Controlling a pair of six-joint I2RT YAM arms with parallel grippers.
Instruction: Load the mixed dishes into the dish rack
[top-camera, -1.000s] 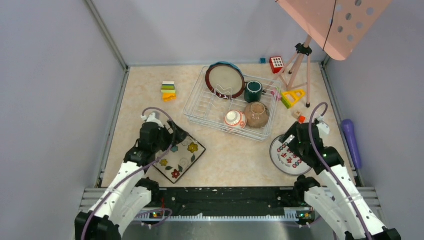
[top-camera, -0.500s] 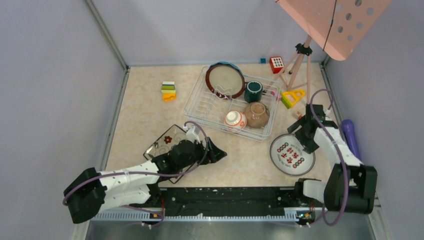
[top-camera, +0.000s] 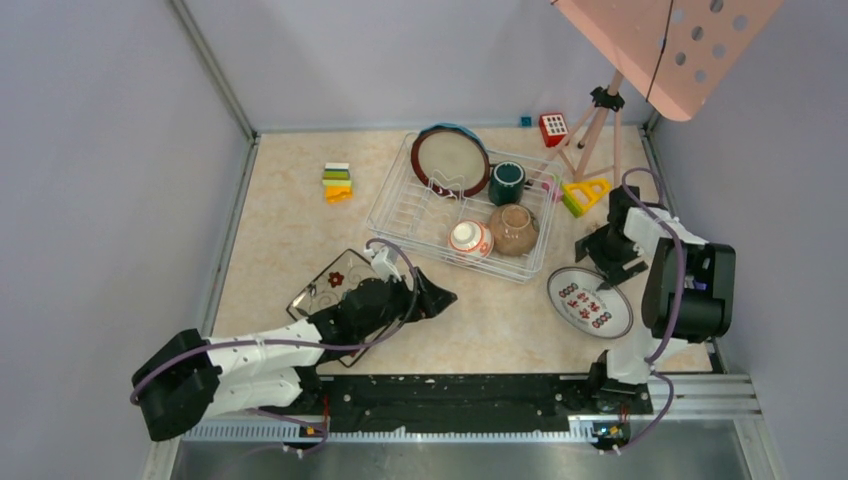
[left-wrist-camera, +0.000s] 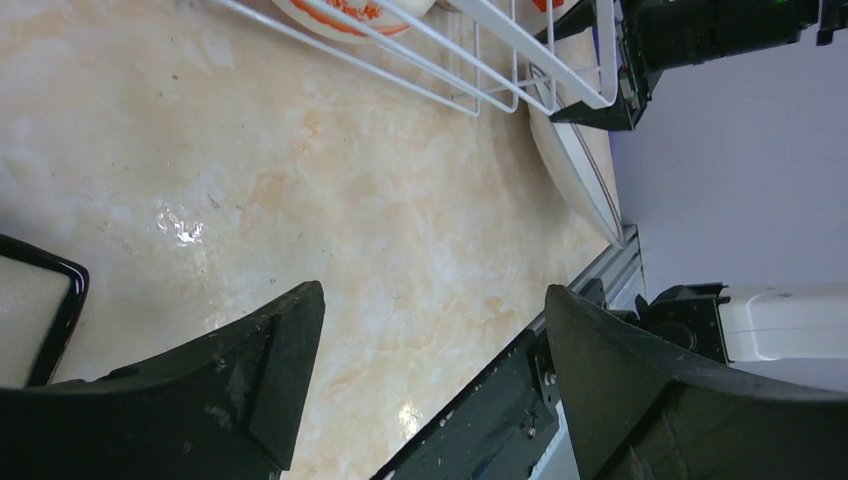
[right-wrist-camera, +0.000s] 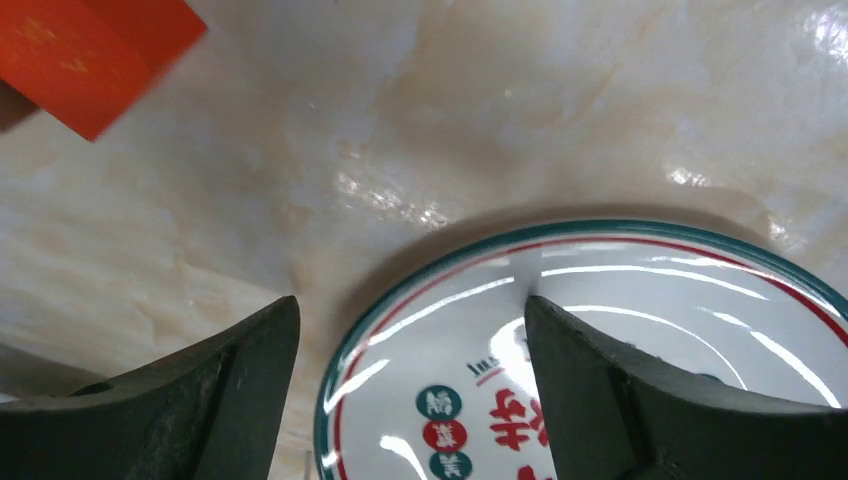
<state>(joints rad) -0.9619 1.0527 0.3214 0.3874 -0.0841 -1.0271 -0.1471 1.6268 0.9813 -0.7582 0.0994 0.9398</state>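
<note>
The dish rack (top-camera: 420, 215) stands at mid-table holding a brown-rimmed cream plate (top-camera: 450, 160) upright, a teal mug (top-camera: 507, 182), a tan bowl (top-camera: 514, 229) and a red-white bowl (top-camera: 470, 239). The square floral plate (top-camera: 332, 283) lies front left, partly under my left arm. My left gripper (top-camera: 435, 297) is open, over bare table and pointing right; its jaws (left-wrist-camera: 435, 293) hold nothing. The white red-marked plate (top-camera: 590, 302) lies front right. My right gripper (top-camera: 603, 272) is open at its far edge; in the wrist view the gripper (right-wrist-camera: 410, 305) straddles the plate's (right-wrist-camera: 600, 350) rim.
A pink perforated stand on a tripod (top-camera: 600, 110) is at the back right. Toy blocks lie around: a stacked set (top-camera: 337, 182), a yellow triangle (top-camera: 585, 193), a red one (top-camera: 553, 127), an orange one (right-wrist-camera: 90, 55). The rack's near corner (left-wrist-camera: 520, 60) shows ahead of my left gripper.
My left arm swung right, its gripper moving off the square plate, and now reaches across the table. My right arm folded back, bringing its gripper to the white plate's far edge.
</note>
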